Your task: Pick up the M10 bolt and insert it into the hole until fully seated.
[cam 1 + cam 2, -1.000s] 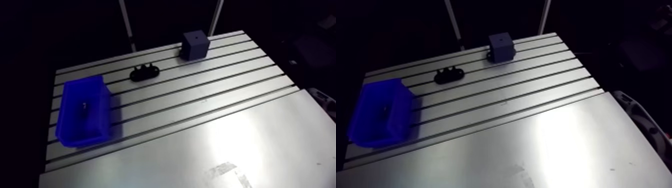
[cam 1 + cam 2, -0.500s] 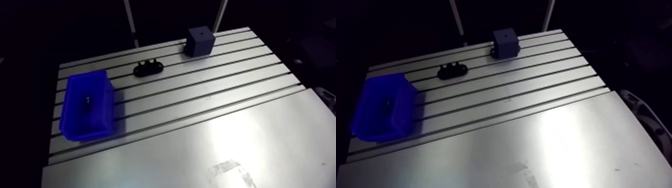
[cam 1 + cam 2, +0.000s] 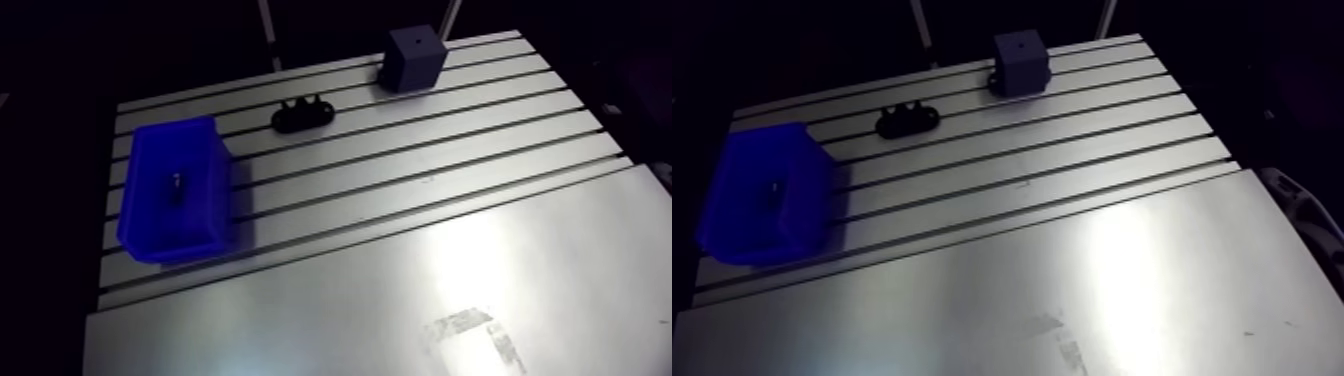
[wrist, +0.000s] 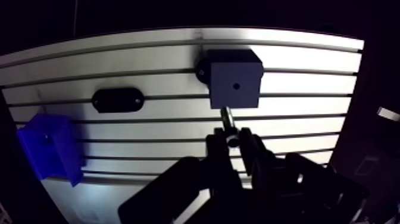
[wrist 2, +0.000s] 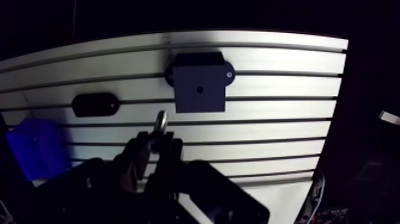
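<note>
Bolt in grip, short of the hole: misalignment is the main risk.
Gripper (image 4: 234, 142) pinches the M10 bolt (image 4: 227, 118) by one end, with the shank sticking out ahead toward the dark block (image 4: 235, 65). The tip is not yet lined up with the hole (image 4: 236, 86). The shank looks slightly canted, so it may catch the rim and jam, or slide in the grip when pushed. Blue bin (image 3: 172, 235) sits well aside.

The slotted table (image 3: 430, 250) is viewed obliquely in the arm view, from high above its near part, facing the far edge. In the wrist view it is seen from nearer, down past the gripper (image 4: 233, 140) and the M10 bolt (image 4: 227, 115) clamped in it. The holed block (image 3: 417, 58), black fixture (image 3: 302, 115) and blue bin (image 3: 170, 243) are shared by both.
</note>
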You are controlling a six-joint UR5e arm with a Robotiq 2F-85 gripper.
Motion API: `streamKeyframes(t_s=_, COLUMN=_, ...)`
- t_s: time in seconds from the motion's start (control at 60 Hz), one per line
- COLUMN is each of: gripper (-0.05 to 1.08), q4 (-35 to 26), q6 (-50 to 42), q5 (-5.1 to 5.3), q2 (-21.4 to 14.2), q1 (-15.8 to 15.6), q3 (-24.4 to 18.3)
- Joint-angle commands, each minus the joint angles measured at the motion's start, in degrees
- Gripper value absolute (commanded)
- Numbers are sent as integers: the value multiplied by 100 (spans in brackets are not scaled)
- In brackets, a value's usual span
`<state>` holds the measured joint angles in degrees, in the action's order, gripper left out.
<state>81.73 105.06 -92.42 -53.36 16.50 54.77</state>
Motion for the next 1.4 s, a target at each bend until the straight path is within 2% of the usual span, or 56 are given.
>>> streamKeyframes(t_s=0.017, gripper=108, q4=435, q6=-74, q5=-58, q2=33, q1=-24, q3=277)
streamKeyframes(t_s=0.133, gripper=108, q4=506, q6=-78, q5=-162, q2=26, q1=-24, q3=360)
streamKeyframes(t_s=0.283, gripper=108, q4=497, q6=-69, q5=-235, q2=24, q1=-24, q3=415)
streamKeyframes(t_s=0.783, gripper=108, q4=524, q6=-60, q5=-228, q2=67, q1=133, q3=512)
streamKeyframes(t_s=0.833, gripper=108, q4=524, q6=-52, q5=-188, q2=131, q1=158, q3=512)
streamKeyframes(t_s=1.033, gripper=108, q4=540, q6=-51, q5=-166, q2=182, q1=170, q3=528)
streamKeyframes(t_s=1.4, gripper=108, q4=796, q6=-51, q5=-159, q2=183, q1=213, q3=767)
